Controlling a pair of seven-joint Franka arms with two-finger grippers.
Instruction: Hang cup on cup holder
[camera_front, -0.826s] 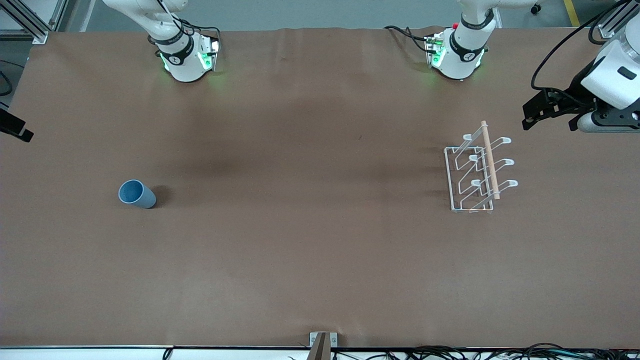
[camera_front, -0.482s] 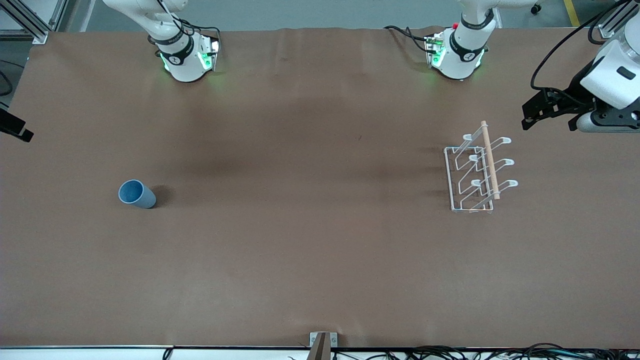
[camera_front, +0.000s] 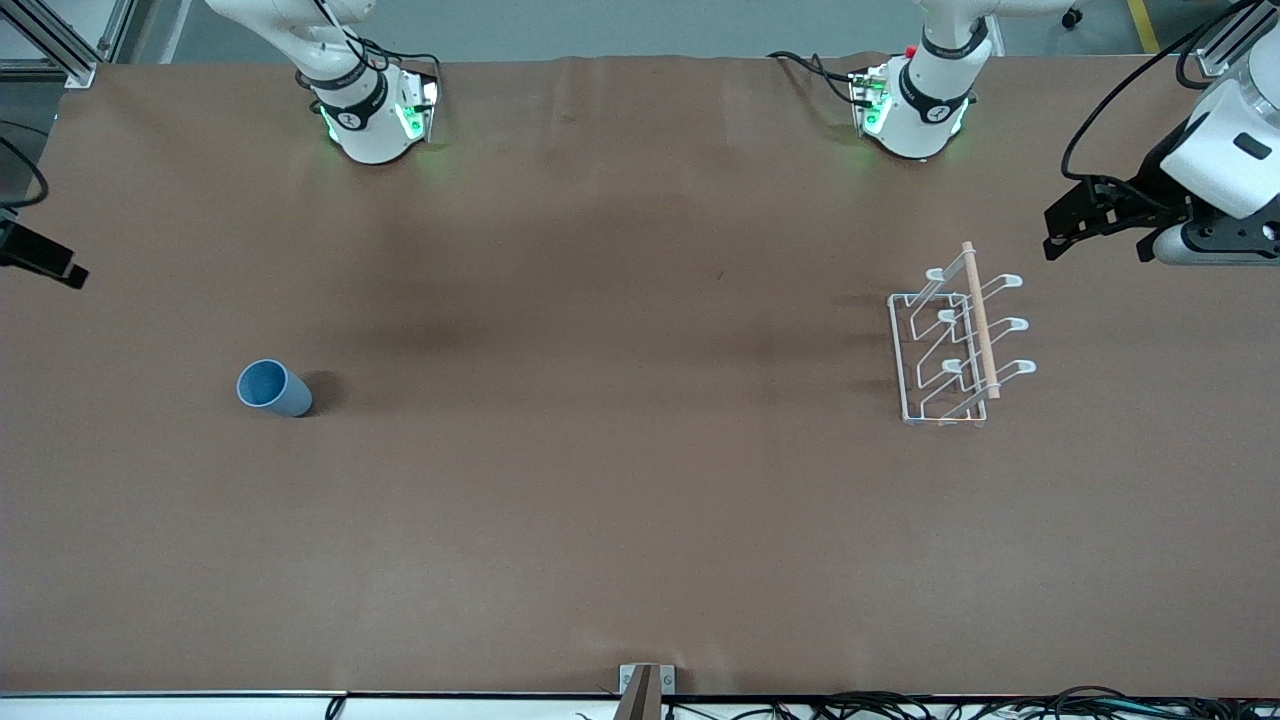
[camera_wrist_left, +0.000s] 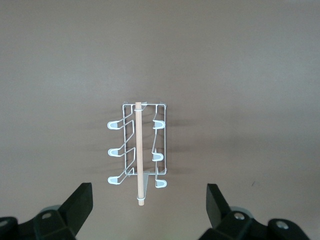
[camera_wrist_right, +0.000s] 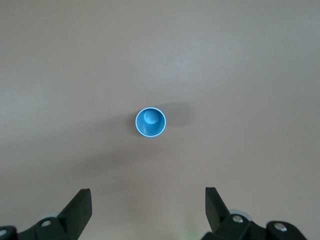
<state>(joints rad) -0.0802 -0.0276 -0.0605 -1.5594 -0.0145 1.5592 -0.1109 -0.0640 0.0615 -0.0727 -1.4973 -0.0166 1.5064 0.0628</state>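
Change: the right tool (camera_front: 45, 262) has edged inward over the worktop (camera_front: 620, 480) at the right arm's end since 0.5 s ago; the left tool (camera_front: 1075, 222), the cup and the cup holder have not moved.
Right tool: up in the air over the worktop edge, only a dark tip showing in the front view; in the right wrist view (camera_wrist_right: 148, 212) its fingers (camera_wrist_right: 80, 210) stand wide apart, holding nothing.
Left tool: in the air over the left arm's end of the worktop, near the cup holder; the left wrist view (camera_wrist_left: 148, 212) shows it spread wide and empty.
Cup (camera_front: 273, 388): light blue, matte, no handle, standing upright on the worktop toward the right arm's end, well apart from the cup holder.
Cup from above: the right wrist view (camera_wrist_right: 150, 122) looks straight down into it, showing the round rim and smaller base inside.
Cup holder (camera_front: 950, 345): white wire rack, wooden rod along the top.
Cup holder from above: the left wrist view (camera_wrist_left: 137, 152) shows three looped prongs on each side of the rod, all bare.
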